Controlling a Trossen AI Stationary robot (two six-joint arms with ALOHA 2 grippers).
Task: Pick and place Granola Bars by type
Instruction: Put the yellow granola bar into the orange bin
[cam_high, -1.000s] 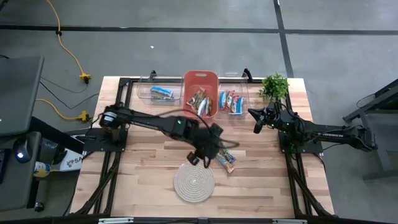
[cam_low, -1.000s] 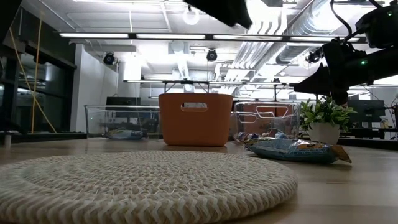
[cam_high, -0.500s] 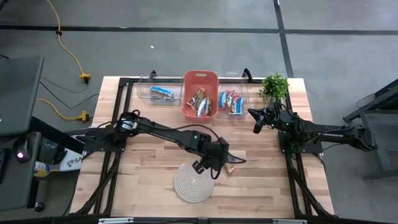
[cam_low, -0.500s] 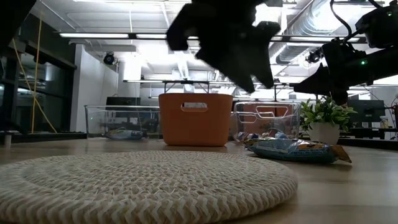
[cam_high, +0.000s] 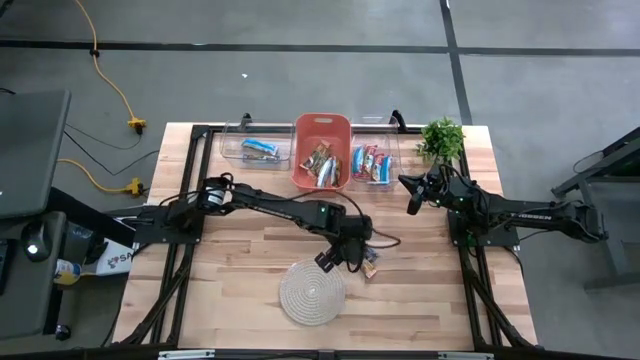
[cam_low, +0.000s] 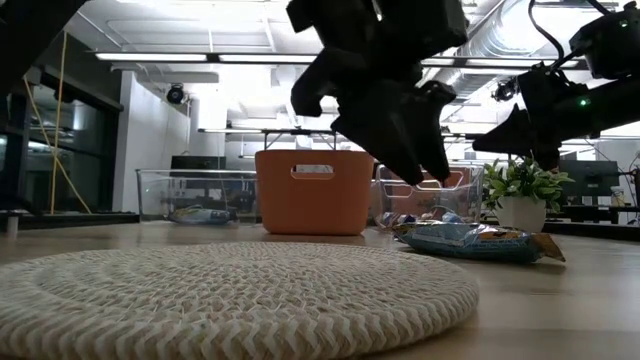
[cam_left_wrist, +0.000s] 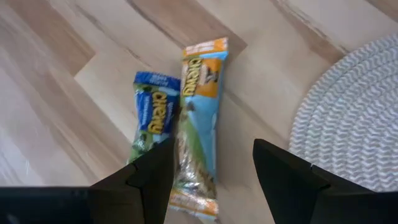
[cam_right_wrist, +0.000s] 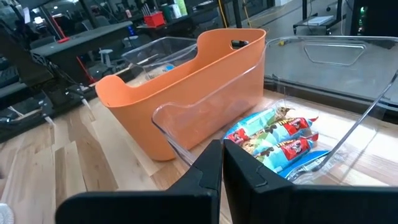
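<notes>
Granola bars (cam_left_wrist: 186, 124) lie side by side on the desk (cam_high: 240, 250) just beside the rope mat (cam_high: 311, 291). Left claw (cam_left_wrist: 211, 177) hangs open just to the mat side of them, apparently lining up for a pick. Right claw (cam_right_wrist: 222, 165), closed and empty, waits near the clear bin (cam_right_wrist: 323, 124).

Grey concrete floor (cam_high: 300, 80), ceiling striplights (cam_low: 200, 57)

Light butcher-block wooden table (cam_high: 250, 260). On it: round coiled white rope mat (cam_high: 311, 291); two wrapped granola bars (cam_left_wrist: 186, 134) side by side beside the mat; orange plastic bin (cam_high: 322, 127) between two clear plastic bins (cam_high: 240, 148); small potted green plant (cam_high: 441, 138).
</notes>
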